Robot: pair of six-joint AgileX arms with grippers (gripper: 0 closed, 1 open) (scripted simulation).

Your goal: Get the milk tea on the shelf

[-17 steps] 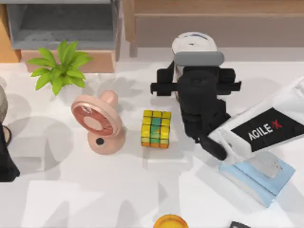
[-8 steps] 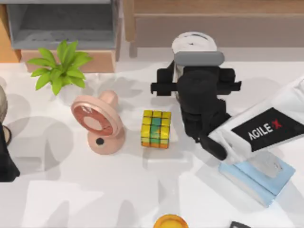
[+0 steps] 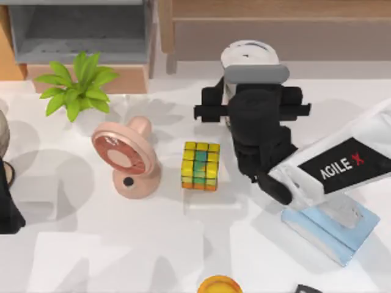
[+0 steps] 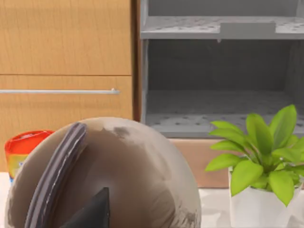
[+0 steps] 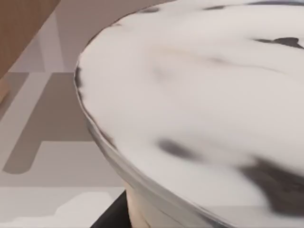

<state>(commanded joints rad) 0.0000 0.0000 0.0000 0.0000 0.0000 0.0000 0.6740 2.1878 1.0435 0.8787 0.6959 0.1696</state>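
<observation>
Unmoved: one milk tea (image 3: 249, 54), one shelf (image 3: 275, 27).

Milk tea (image 3: 247, 54): body covered from above by the right gripper (image 3: 252, 101); lid part-seen beyond the jaws. Jaw state cannot be told. Right wrist view: lid blurred, cut off by the edges. Shelf (image 3: 275, 30) cut off at the top edge, beyond the jaws.

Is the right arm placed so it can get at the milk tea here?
Probably yes. The right gripper is right over the milk tea, whose white lid sits close up in the right wrist view; nothing stands between them.
</observation>
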